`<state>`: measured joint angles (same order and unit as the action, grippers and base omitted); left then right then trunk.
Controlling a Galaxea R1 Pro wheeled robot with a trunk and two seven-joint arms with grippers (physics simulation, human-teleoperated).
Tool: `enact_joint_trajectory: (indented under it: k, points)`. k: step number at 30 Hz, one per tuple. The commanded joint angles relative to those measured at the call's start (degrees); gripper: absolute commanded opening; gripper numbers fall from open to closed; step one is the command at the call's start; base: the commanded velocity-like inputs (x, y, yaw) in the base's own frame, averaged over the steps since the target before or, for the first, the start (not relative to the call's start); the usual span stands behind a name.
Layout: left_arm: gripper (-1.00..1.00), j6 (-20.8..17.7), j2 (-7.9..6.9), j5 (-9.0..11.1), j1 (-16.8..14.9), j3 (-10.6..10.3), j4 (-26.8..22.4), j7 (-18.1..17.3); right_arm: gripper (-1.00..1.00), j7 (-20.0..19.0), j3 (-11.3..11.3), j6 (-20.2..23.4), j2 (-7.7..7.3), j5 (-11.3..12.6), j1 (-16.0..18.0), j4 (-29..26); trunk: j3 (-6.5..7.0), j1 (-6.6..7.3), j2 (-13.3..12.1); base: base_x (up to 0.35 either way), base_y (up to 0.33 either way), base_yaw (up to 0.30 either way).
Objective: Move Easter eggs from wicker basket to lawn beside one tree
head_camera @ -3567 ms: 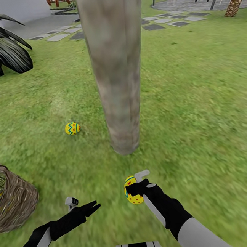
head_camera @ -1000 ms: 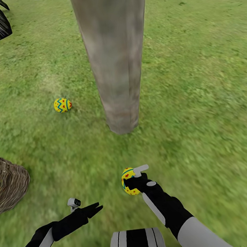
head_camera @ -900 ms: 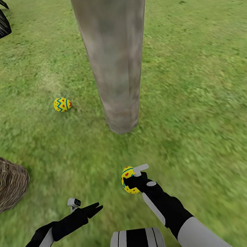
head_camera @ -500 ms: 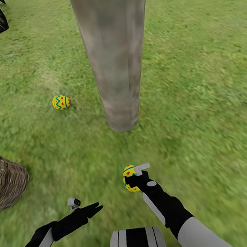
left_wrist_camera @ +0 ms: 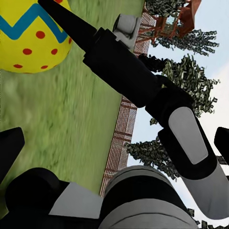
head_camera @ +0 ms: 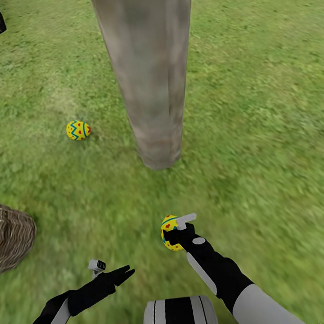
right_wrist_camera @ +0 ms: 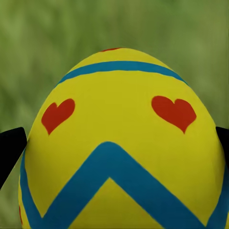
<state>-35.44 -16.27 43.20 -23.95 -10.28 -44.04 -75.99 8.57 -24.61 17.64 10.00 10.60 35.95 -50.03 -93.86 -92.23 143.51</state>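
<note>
Now | right hand [head_camera: 171, 233] clamps yellow egg [right_wrist_camera: 119, 143], blue zigzags, red hearts | left hand [head_camera: 125, 273] seemingly open, empty

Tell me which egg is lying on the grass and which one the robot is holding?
The Easter egg left of the tree trunk lies on the lawn. The other Easter egg is gripped off the ground in the right claw.

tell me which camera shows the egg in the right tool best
The right wrist view: the held egg sits close up, with its blue zigzag and red hearts sharp. The head view shows the same egg small, partly covered by the right tool, above the lawn. The left wrist view catches part of it behind a black finger.
</note>
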Motion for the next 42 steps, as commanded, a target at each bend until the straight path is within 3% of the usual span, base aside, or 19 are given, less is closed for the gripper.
enact_joint_trajectory:
  k: [1,23,28,42]
  points:
    - [1.00,-0.60,-0.07,0.49,0.01,-0.27,0.01,-0.04,-1.00,0.48,-0.11,0.20,0.00,0.56,0.03,-0.07,-0.12,0.01,0.01,0.000,0.000,0.000]
    - [1.00,-0.42,0.36,0.49,-0.01,-0.36,0.01,-0.04,-1.00,0.54,-0.10,0.20,0.00,0.55,0.02,-0.07,-2.13,0.01,0.01,0.000,0.000,0.000]
    - [1.00,-0.42,0.37,0.49,-0.01,-0.36,0.01,-0.04,-1.00,2.99,-0.10,0.18,0.00,0.56,0.00,-0.13,-2.59,0.01,0.01,0.000,0.000,0.000]
    - [1.00,-0.26,0.40,0.49,-0.04,-1.13,0.01,-0.04,-1.00,3.80,-0.08,0.03,0.00,0.56,0.02,-0.15,-3.87,0.01,0.01,0.000,0.000,0.000]
